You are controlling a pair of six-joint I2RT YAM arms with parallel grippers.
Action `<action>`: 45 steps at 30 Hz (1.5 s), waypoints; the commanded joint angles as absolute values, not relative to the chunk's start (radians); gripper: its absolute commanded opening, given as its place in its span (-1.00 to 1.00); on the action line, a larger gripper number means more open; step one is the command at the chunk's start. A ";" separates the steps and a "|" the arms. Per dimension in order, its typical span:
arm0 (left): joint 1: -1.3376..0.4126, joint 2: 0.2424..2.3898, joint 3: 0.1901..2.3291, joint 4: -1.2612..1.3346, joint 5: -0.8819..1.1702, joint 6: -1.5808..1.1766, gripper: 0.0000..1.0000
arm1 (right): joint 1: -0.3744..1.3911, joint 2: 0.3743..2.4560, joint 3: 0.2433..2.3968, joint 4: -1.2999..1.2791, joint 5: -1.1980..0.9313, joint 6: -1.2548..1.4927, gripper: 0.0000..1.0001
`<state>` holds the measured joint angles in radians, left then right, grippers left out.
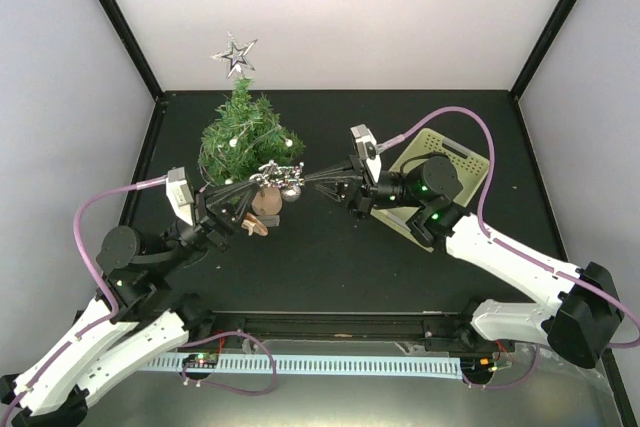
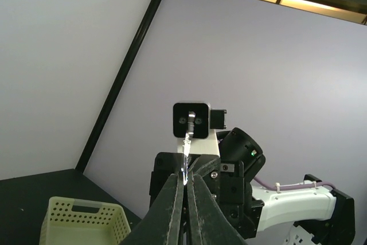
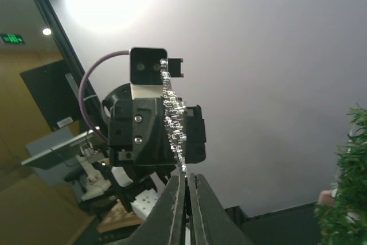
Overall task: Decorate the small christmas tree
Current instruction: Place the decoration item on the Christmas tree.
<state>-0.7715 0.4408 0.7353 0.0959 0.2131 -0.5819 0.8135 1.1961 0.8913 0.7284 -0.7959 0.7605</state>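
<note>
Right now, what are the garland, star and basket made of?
Garland: silver beads, probably metallised plastic; they glint mirror-bright.
Star: glittery silver open outline, wire or plastic; can't tell which.
Basket: pale yellow matte moulded plastic, judging by its regular slotted walls.

Off the black mounting rail (image 1: 340,325), the left arm (image 1: 62,355) and right arm (image 1: 505,254) are wearing white shells over black joints; lilac cables (image 1: 95,209) are looping away from that rail, and green lights (image 1: 424,190) are glowing on the right arm's motors.
</note>
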 commanded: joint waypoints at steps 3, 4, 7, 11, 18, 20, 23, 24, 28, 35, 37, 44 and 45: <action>-0.764 0.445 0.733 0.124 0.218 -0.592 -0.97 | 0.817 1.199 0.899 0.717 -0.795 0.732 -0.98; -0.764 0.449 0.738 0.106 0.209 -0.589 -0.89 | 0.818 1.193 0.896 0.699 -0.784 0.718 -0.98; -0.764 0.457 0.766 -0.007 0.145 -0.577 -0.23 | 0.808 1.171 0.911 0.574 -0.752 0.605 -0.98; -0.764 0.445 0.784 -0.140 0.058 -0.539 0.21 | 0.740 1.174 0.994 0.399 -0.833 0.407 -0.98; -0.764 0.402 0.837 -0.352 -0.112 -0.385 0.24 | 0.670 1.347 1.258 -0.018 -0.981 0.050 -0.98; -0.764 0.398 0.849 -0.400 -0.157 -0.340 0.24 | 0.649 1.392 1.292 -0.029 -1.041 0.030 -0.98; -0.764 0.394 0.856 -0.437 -0.188 -0.276 0.23 | 0.632 1.458 1.337 -0.054 -1.087 -0.031 -0.98; -0.764 0.392 0.857 -0.443 -0.195 -0.262 0.24 | 0.628 1.482 1.363 -0.096 -1.100 -0.076 -0.98; -0.764 0.390 0.849 -0.455 -0.221 -0.211 0.23 | 0.622 1.584 1.488 -0.264 -1.103 -0.202 -0.98; -0.764 0.378 0.824 -0.451 -0.255 -0.169 0.22 | 0.609 1.728 1.625 -0.333 -1.142 -0.210 -0.98; -0.765 0.374 0.820 -0.453 -0.259 -0.162 0.22 | 0.609 1.757 1.652 -0.353 -1.145 -0.216 -0.98; -0.764 0.369 0.809 -0.453 -0.263 -0.147 0.22 | 0.608 1.825 1.716 -0.406 -1.180 -0.246 -0.98; -0.764 0.371 0.808 -0.452 -0.262 -0.147 0.22 | 0.608 1.833 1.725 -0.409 -1.184 -0.245 -0.98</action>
